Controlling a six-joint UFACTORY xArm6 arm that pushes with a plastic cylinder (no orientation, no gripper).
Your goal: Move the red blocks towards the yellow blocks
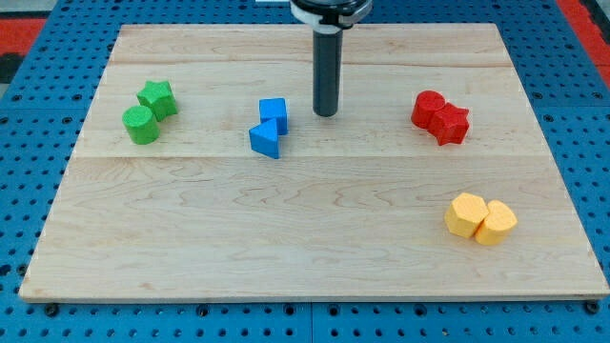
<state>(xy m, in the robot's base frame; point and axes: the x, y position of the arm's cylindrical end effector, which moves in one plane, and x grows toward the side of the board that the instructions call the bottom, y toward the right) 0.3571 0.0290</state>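
Note:
Two red blocks touch each other at the view's right: a rounded red block (428,108) and a red star-shaped block (451,124). Two yellow blocks sit together below them near the view's bottom right: a yellow hexagonal block (466,214) and a yellow block (496,222). My tip (326,113) rests on the board near the top middle, well to the left of the red blocks and just right of the blue blocks.
A blue cube (274,112) and a blue triangular block (266,139) sit left of my tip. A green star block (157,97) and a green cylinder (141,125) sit at the left. The wooden board (305,257) lies on a blue pegboard.

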